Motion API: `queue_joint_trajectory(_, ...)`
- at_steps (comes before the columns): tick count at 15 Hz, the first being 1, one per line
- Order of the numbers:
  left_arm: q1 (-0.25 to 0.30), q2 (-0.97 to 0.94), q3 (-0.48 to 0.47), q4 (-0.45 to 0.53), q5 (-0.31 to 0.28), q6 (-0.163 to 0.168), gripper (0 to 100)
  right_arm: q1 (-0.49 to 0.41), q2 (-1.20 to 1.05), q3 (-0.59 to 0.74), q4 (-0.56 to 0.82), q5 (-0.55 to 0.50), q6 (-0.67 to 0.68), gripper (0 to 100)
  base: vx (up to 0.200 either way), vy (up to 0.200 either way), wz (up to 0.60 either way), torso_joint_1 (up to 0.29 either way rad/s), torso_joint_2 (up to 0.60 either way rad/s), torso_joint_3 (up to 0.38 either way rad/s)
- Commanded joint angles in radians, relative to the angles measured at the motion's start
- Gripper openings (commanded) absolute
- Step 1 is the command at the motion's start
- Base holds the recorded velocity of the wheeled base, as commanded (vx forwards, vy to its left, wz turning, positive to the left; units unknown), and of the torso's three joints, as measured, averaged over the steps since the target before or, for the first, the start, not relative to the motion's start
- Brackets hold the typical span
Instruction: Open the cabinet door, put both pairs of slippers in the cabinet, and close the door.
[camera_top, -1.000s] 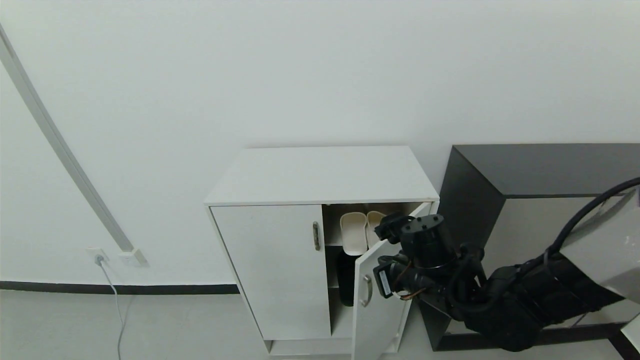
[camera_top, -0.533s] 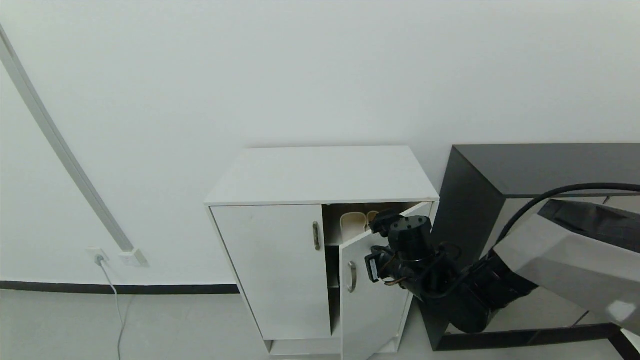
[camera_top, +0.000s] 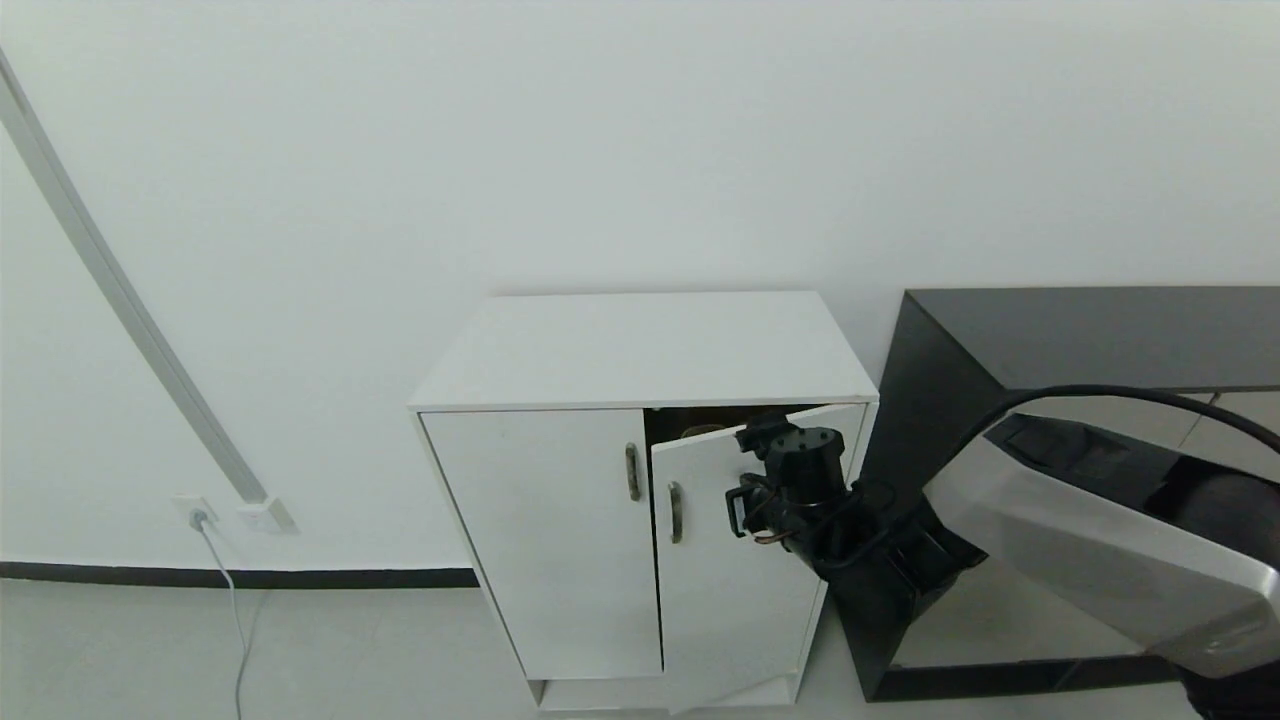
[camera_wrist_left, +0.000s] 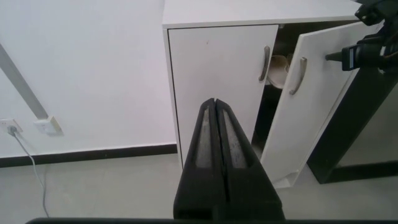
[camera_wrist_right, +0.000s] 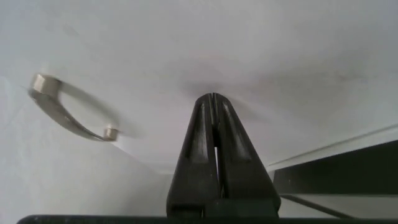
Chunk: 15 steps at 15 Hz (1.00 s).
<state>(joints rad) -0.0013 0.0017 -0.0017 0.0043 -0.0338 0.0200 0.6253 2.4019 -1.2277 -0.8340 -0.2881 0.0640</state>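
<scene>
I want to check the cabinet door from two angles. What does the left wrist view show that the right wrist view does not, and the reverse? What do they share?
Left wrist view: the left end effector, shut, held away from the cabinet; the closed left door; a pale slipper in the gap; a wall socket.
Right wrist view: the right end effector, shut, its tip at the door face and seemingly pressing on it.
Both: the right door, ajar, and its metal handle.

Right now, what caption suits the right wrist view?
Shut right tool set against the white cabinet door, beside its handle.
</scene>
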Motion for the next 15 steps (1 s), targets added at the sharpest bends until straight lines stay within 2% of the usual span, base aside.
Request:
queue_joint_trajectory(1, 0.000, 0.000, 0.000, 0.000, 0.000, 0.000, 0, -0.006, 0.036, -0.024, 0.000, -0.002, 0.000, 0, 0.000, 0.000, 0.00, 0.000, 0.00, 0.000)
queue_joint_trajectory(15, 0.000, 0.000, 0.000, 0.000, 0.000, 0.000, 0, -0.068, 0.134, -0.165, -0.028, -0.010, -0.007, 0, 0.000, 0.000, 0.00, 0.000, 0.00, 0.000)
